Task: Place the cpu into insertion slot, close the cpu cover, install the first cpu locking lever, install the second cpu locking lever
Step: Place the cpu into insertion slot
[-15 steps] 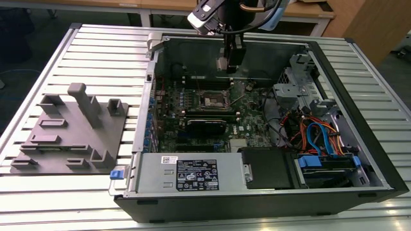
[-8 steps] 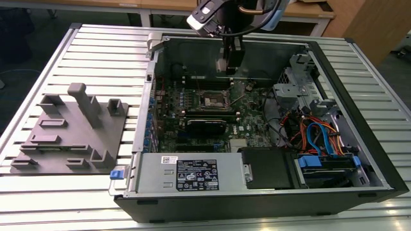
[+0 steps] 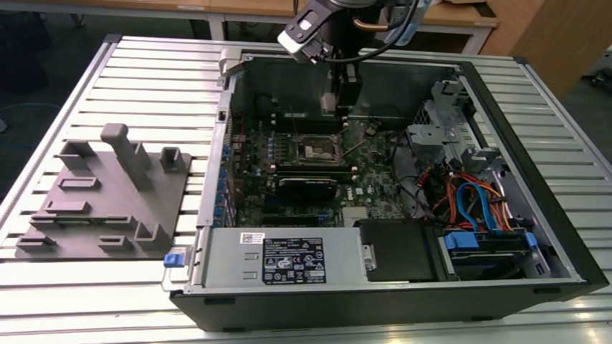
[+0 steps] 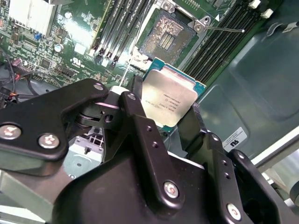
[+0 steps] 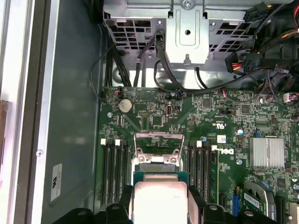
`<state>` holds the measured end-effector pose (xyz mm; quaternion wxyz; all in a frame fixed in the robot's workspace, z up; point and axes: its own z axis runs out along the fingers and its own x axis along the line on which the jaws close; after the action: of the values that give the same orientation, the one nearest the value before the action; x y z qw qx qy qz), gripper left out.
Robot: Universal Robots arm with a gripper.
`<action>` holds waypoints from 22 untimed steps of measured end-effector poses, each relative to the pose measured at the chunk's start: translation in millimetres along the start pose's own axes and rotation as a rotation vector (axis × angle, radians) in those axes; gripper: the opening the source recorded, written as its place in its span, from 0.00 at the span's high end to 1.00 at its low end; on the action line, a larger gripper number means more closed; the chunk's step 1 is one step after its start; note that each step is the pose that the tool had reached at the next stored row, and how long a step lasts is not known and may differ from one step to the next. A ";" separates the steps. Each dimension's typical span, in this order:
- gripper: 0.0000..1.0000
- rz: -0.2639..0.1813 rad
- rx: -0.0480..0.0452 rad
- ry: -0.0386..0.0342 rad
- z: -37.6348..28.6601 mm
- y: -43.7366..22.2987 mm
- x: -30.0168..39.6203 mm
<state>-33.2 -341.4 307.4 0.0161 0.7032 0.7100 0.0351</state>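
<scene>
My gripper point(image 4: 166, 105) is shut on the cpu point(image 4: 169, 97), a flat square chip with a dull silver top and a green edge, its black fingers point(image 4: 136, 91) pressing two opposite sides. The chip hangs a little above the green board, just short of the insertion slot point(image 4: 167, 38), whose contact field lies bare. In the first wrist view the cpu point(image 5: 160, 198) is beside the slot point(image 5: 159, 151), and the silver cpu cover point(image 5: 159, 136) is swung up off it. A thin lever rod point(image 4: 225, 29) sticks out beside the slot. In the exterior view my gripper point(image 3: 342, 100) hangs inside the open case, behind the slot point(image 3: 316, 149).
Long black memory slots point(image 5: 114, 168) flank the socket. A black expansion card point(image 3: 308, 188) lies in front of it. The case wall point(image 5: 70, 116), a drive cage with cables point(image 3: 459, 186) and the power supply point(image 3: 277, 261) ring the board. A grey fixture plate point(image 3: 100, 193) lies on the exterior view's left.
</scene>
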 end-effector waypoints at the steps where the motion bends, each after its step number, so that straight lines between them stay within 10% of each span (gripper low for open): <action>1: 0.46 0.000 -0.0001 0.0002 0.1 -0.6 0.0; 12: 0.46 0.000 0.0000 -0.0008 0.4 -1.2 0.0; 22: 0.46 0.000 0.0114 -0.0017 15.1 -2.4 -0.4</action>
<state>-34.4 -341.4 292.2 0.0127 0.7034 0.7100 0.0305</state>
